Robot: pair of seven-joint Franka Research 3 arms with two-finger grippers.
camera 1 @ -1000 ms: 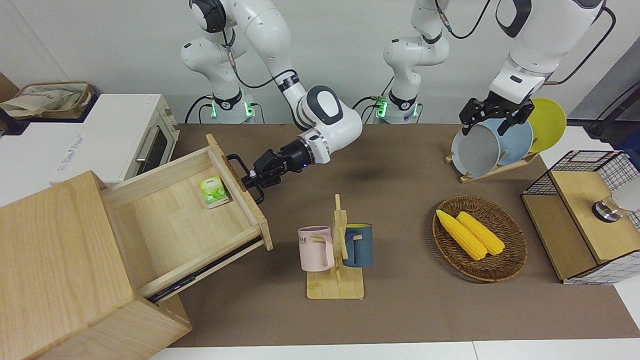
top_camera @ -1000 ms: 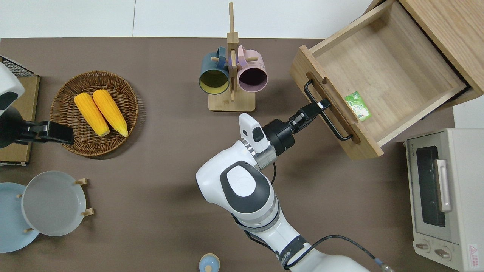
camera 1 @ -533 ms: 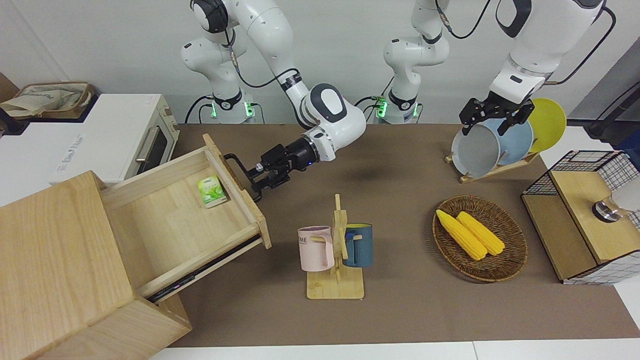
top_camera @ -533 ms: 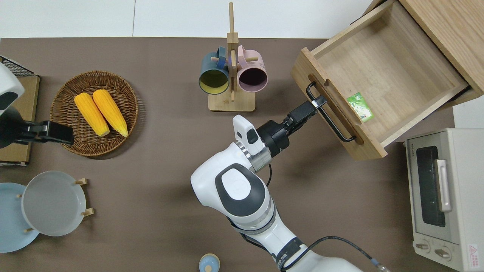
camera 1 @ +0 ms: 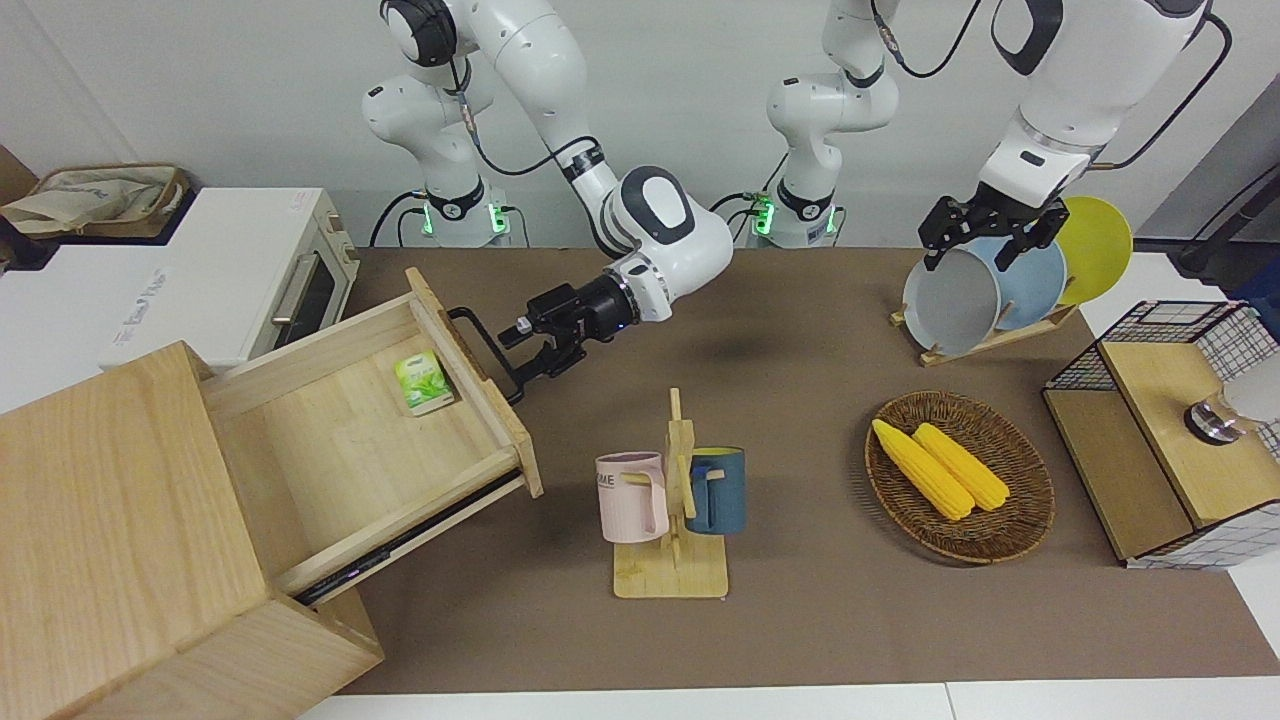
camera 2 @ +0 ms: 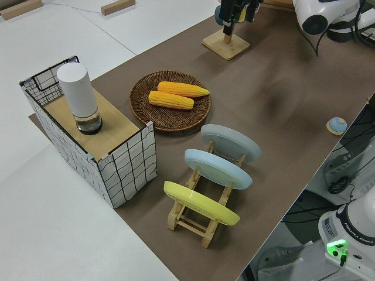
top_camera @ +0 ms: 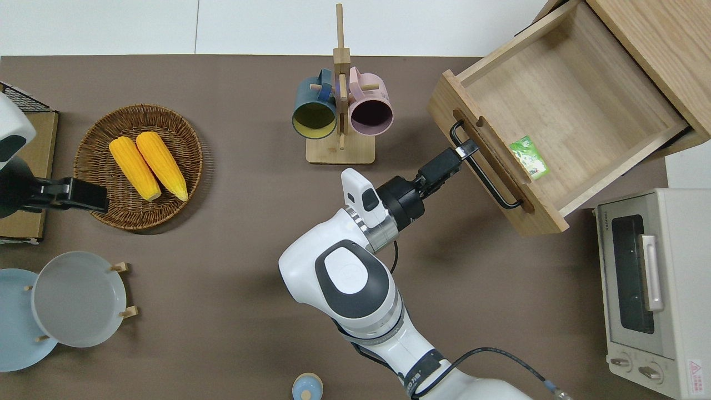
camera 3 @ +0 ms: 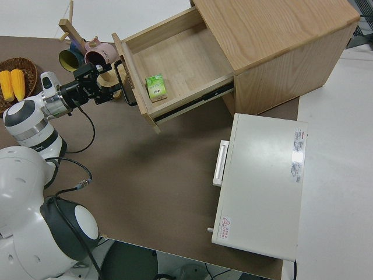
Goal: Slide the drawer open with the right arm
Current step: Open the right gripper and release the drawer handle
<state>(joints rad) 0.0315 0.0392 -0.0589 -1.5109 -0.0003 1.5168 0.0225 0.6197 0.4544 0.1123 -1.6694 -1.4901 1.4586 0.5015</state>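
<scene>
Drawer: the drawer [top_camera: 561, 105] stands pulled far out of the pale wooden box [camera 1: 120, 520], its floor open to view. Judged as fully or nearly fully open.
Handle: black bar handle [top_camera: 482, 166] runs along the front panel, facing the middle of the counter [top_camera: 233, 233]. It gives a grip point square to the slide direction.
Right gripper: the right gripper [top_camera: 465, 150] sits at the handle's end that is farther from the robots, wrist in line with the drawer's travel, so a pull runs straight along the rails.
Fingers: the fingers [camera 1: 522, 330] appear spread, one just above the bar and one below, straddling it without pinching; contact is hard to confirm.
Contents: a small green packet [top_camera: 529, 157] lies on the drawer floor just inside the front panel, past the fingertips. It is loose, so a jerk could shift it.
Neighbours: a mug rack [top_camera: 340, 111] stands beside the gripper, well apart from the drawer front; the toaster oven [top_camera: 650, 289] stands clear of the drawer's path.
Left arm: parked.
Next: likely release and back away.
</scene>
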